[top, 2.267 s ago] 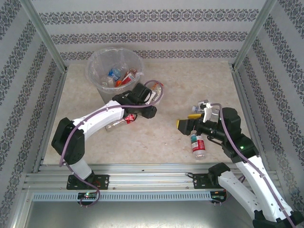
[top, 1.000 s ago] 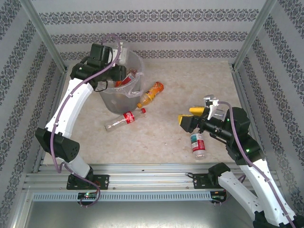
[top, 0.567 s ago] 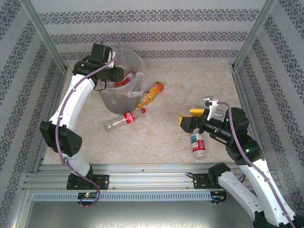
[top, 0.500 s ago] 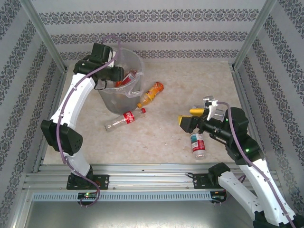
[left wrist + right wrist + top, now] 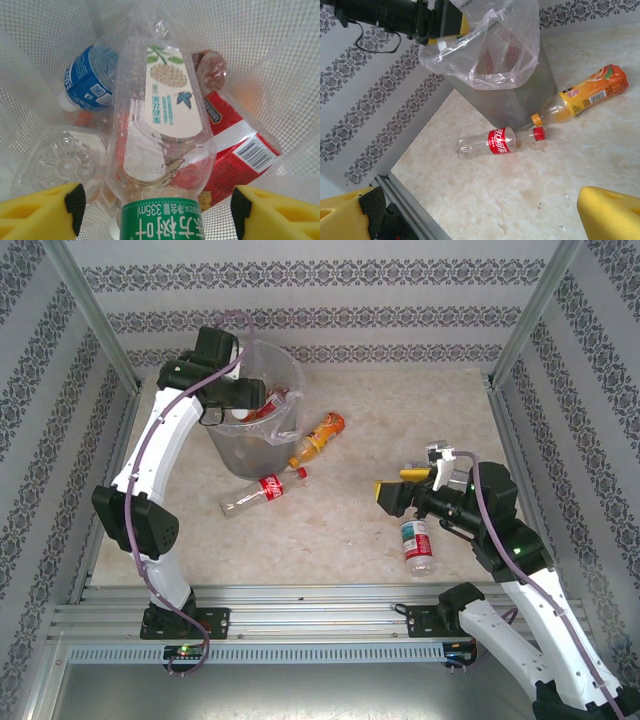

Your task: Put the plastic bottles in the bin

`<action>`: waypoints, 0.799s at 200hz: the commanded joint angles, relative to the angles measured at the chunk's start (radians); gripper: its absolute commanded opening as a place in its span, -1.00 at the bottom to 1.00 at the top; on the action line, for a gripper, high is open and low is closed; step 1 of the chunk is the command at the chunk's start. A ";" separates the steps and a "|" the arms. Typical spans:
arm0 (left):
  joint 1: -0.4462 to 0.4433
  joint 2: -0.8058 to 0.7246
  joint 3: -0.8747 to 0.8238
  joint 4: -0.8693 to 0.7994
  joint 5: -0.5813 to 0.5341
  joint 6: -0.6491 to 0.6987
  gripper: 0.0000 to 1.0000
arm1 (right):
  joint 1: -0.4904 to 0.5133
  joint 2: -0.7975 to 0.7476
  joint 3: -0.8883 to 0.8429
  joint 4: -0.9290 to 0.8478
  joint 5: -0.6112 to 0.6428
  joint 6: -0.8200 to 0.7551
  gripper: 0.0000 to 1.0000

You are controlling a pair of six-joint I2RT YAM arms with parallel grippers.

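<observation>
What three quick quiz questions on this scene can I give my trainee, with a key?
1. How many bottles lie on the table, outside the bin?
2. True or false: the right gripper is shut on a bottle.
3. The left gripper hangs over: A the bin, B the table, C the right gripper.
Key: 1 four; 2 false; 3 A.
</observation>
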 commanded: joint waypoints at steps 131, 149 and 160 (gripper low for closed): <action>-0.044 -0.535 -0.379 -0.007 0.227 0.253 1.00 | 0.015 0.009 0.010 -0.046 0.047 -0.030 0.96; -0.069 -0.588 -0.461 -0.003 0.181 0.227 1.00 | 0.014 0.008 0.004 -0.036 0.043 -0.028 0.96; -0.084 -0.618 -0.514 0.017 0.144 0.196 1.00 | 0.015 0.008 0.000 -0.029 0.039 -0.024 0.96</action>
